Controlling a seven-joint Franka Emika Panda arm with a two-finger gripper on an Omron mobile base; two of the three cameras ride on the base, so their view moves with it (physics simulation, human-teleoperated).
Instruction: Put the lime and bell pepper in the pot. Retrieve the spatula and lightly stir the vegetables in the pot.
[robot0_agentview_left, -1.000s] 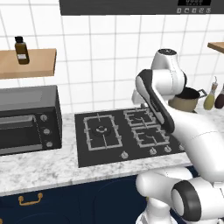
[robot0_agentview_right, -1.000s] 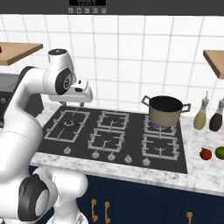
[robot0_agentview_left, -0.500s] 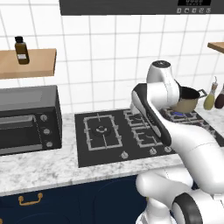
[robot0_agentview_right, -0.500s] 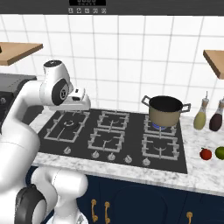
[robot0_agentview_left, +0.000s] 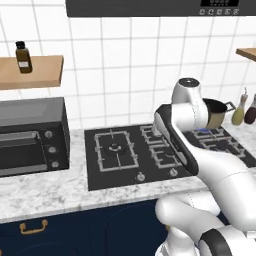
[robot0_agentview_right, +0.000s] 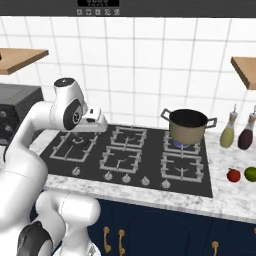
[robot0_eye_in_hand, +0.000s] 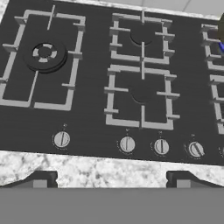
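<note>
Hovering over the black gas hob (robot0_eye_in_hand: 109, 87), the tool (robot0_eye_in_hand: 109, 179) gapes wide, holding nothing; right of the round tan pot (robot0_agentview_right: 188, 126) lie red bell pepper (robot0_agentview_right: 233, 175) and yellow-green lime (robot0_agentview_right: 251, 173) on the counter (robot0_agentview_right: 230, 195).

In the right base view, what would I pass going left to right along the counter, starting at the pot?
Pot → yellow-green bottle → dark red-brown bottle; nearer the counter's front edge, bell pepper → lime.
</note>
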